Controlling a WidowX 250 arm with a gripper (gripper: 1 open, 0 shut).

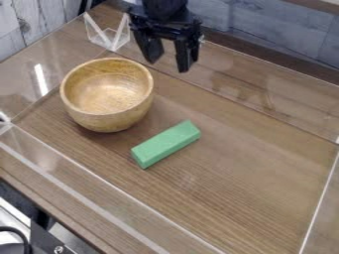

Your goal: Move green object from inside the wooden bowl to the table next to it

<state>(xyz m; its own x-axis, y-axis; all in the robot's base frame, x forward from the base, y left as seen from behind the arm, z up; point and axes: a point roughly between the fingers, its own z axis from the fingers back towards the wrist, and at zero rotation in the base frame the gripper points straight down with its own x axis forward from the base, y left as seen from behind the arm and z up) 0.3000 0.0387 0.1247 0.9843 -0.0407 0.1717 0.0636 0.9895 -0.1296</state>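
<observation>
The green object (166, 145), a small flat bright-green bar, lies on the table (252, 189) just right of and in front of the wooden bowl (107, 93). The bowl's inside shows only bare wood grain. My gripper (169, 54) hangs above the far side of the table, behind and to the right of the bowl, pointing down. Its dark fingers stand apart with nothing between them. It touches neither the bowl nor the block.
Low clear acrylic walls (159, 220) border the tabletop on all sides. A white-and-clear frame piece (106, 35) stands at the far edge behind the bowl. A pale plank wall runs along the back.
</observation>
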